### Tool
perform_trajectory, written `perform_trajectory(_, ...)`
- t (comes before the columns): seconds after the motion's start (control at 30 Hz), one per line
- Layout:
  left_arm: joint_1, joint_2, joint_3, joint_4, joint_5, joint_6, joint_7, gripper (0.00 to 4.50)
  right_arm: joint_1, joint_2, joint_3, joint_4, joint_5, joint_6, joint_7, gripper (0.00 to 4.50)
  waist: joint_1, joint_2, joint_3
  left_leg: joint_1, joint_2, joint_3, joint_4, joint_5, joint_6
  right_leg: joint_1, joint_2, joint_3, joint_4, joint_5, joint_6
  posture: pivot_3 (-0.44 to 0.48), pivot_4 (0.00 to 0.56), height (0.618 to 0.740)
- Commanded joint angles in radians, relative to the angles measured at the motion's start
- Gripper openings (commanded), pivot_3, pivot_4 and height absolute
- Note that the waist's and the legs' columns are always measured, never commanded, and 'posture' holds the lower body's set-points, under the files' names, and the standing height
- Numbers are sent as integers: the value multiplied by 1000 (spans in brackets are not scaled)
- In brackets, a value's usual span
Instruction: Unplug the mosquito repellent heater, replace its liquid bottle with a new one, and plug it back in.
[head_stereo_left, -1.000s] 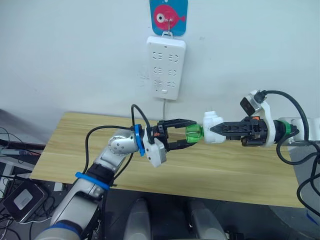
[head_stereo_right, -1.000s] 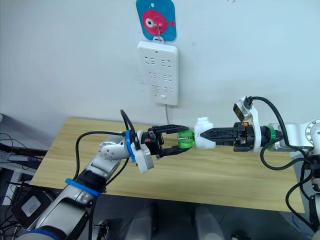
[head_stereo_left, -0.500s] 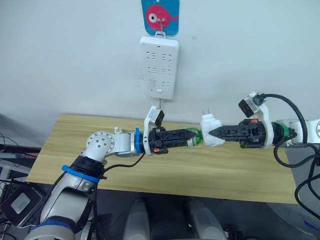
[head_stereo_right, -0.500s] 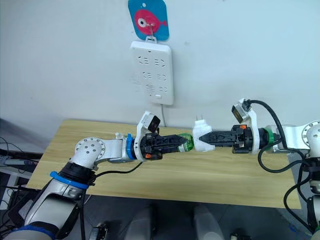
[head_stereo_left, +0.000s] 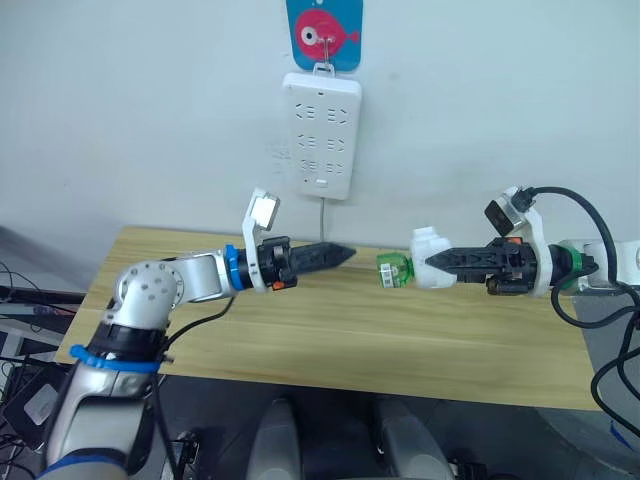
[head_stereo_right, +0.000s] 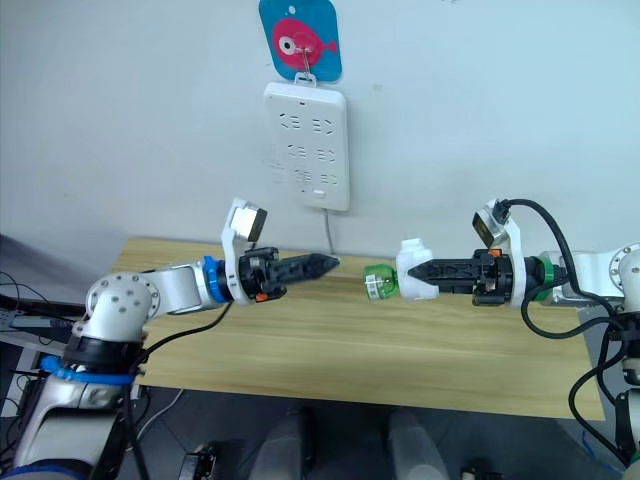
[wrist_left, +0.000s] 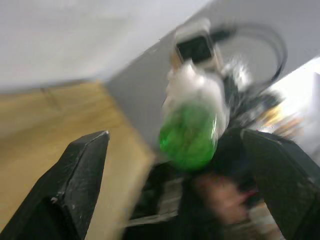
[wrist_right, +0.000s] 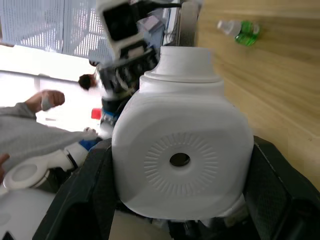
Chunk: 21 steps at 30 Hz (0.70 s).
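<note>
Right gripper (head_stereo_left: 432, 266) was clamped on the small white rounded plastic mosquito repellent heater (head_stereo_left: 430, 258), held above the light wooden table (head_stereo_left: 300, 330). Heater's long axis ran roughly level, across the table, its green translucent liquid bottle (head_stereo_left: 392, 270) pointing toward the left gripper (head_stereo_left: 345, 252). Round vent hole with radial ribs faced the right wrist camera. Left gripper was well apart from the bottle, holding nothing; in the head views its black fingers looked close together, yet the left wrist view showed them spread wide, so it was open. White wall power strip (head_stereo_left: 322, 135) hung under a blue card with a pink fish (head_stereo_left: 324, 33). No legible writing anywhere.
</note>
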Motion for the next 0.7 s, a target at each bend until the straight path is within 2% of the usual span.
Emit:
perform_trajectory(0.03,29,-17,-103,-8,496,-596,-186,4471,-48,10,-60,54,-9,-5,-7,2991,8,0,0,1,0,2,0,0,0,0,0,1,0,0,-1,-63,268,740)
perform_trajectory(0.07,29,-38,-104,25,553,-682,-195,4471,-54,16,-65,63,-17,1,-9,2991,11,0,0,1,0,3,0,0,0,0,0,2,-1,0,-1,-63,268,740)
perform_trajectory(0.17,7,-120,-98,160,778,-1087,-163,4471,-76,32,-76,87,-44,16,-7,2991,20,0,1,1,0,7,0,0,0,0,-1,5,-2,0,-1,-63,268,740)
perform_trajectory(0.27,-34,-179,-87,294,1018,-1523,-73,4471,-87,49,-85,84,-48,32,-12,2991,22,0,1,1,0,9,0,0,0,0,-2,6,-3,1,0,-63,268,740)
perform_trajectory(0.33,-68,-210,-84,375,1135,-1700,-6,4471,-88,58,-84,72,-34,45,-17,2991,22,0,1,0,0,9,0,0,1,-1,-2,6,-4,1,1,-60,266,740)
perform_trajectory(0.47,-118,-241,-89,493,1238,-1851,85,4471,-87,73,-89,57,-26,61,-27,2991,22,0,0,-1,-1,9,0,-1,1,-1,-3,6,-3,2,1,-61,265,740)
perform_trajectory(0.7,-183,-262,-103,615,1344,-1947,203,4471,-82,85,-88,31,9,72,-46,2991,20,0,1,0,0,8,0,-1,1,-1,-3,5,-1,2,2,-65,264,740)
